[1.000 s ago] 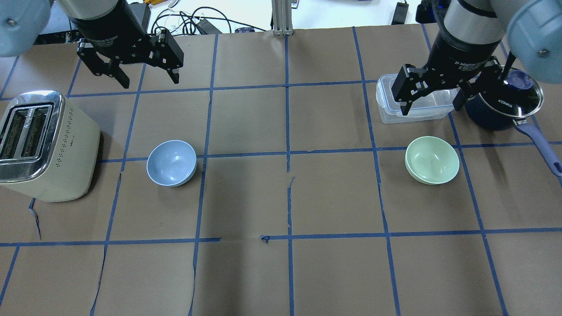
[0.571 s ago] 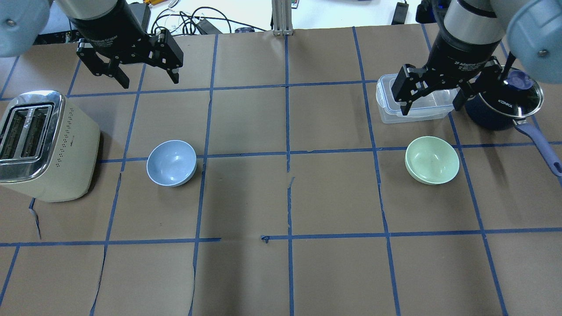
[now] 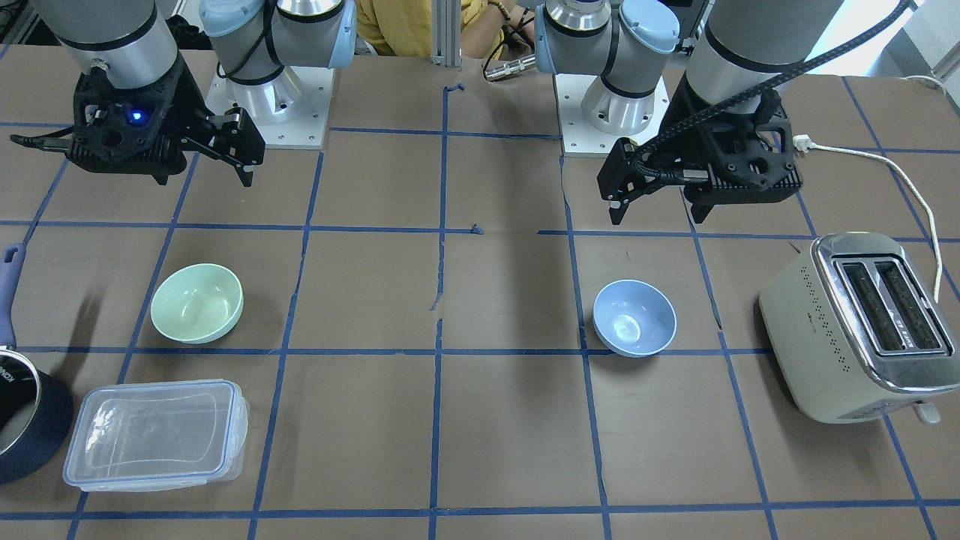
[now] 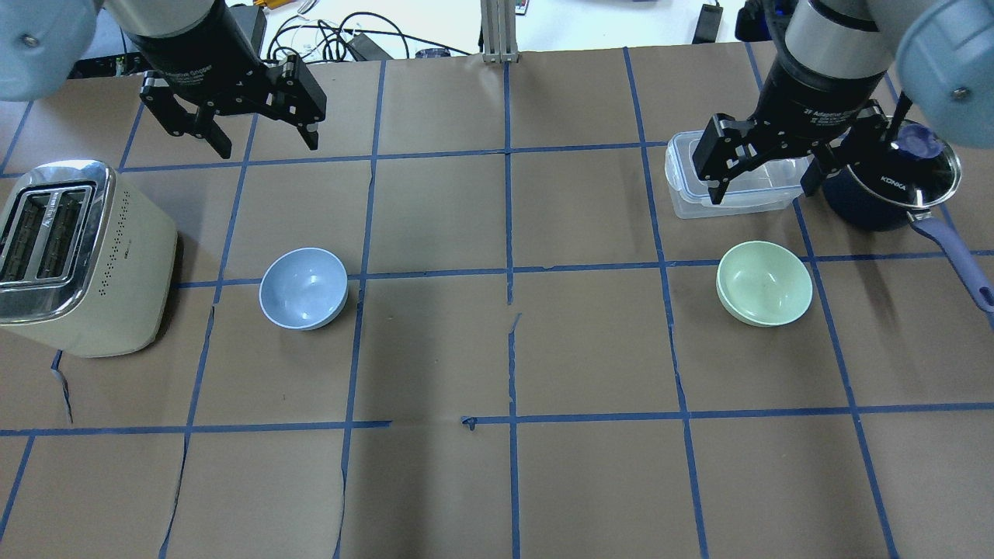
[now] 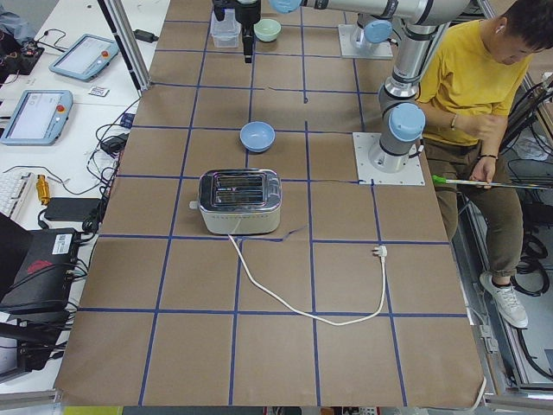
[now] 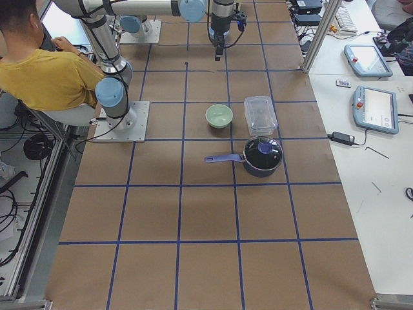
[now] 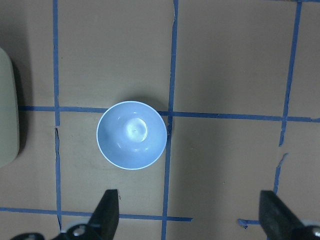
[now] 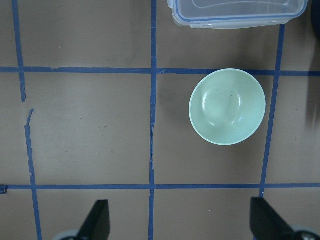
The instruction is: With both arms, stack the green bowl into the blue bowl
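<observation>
Green bowl [image 4: 764, 282] upright, mouth up | blue bowl [image 4: 303, 288] same | left gripper [image 4: 265, 145] spread | right gripper [image 4: 762, 193] spread

The left arm [image 3: 757, 37] and right arm [image 3: 112, 37] are silver-grey with light-blue joint caps [image 3: 649, 26] and black wrist housings [image 3: 742, 161].

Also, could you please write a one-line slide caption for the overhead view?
Left gripper and right gripper open and empty; blue bowl and green bowl sit apart, unstacked.

A cream toaster [image 3: 855, 326] stands well apart from a clear container [image 3: 154, 435] beside a dark pot [image 6: 262, 157].
</observation>
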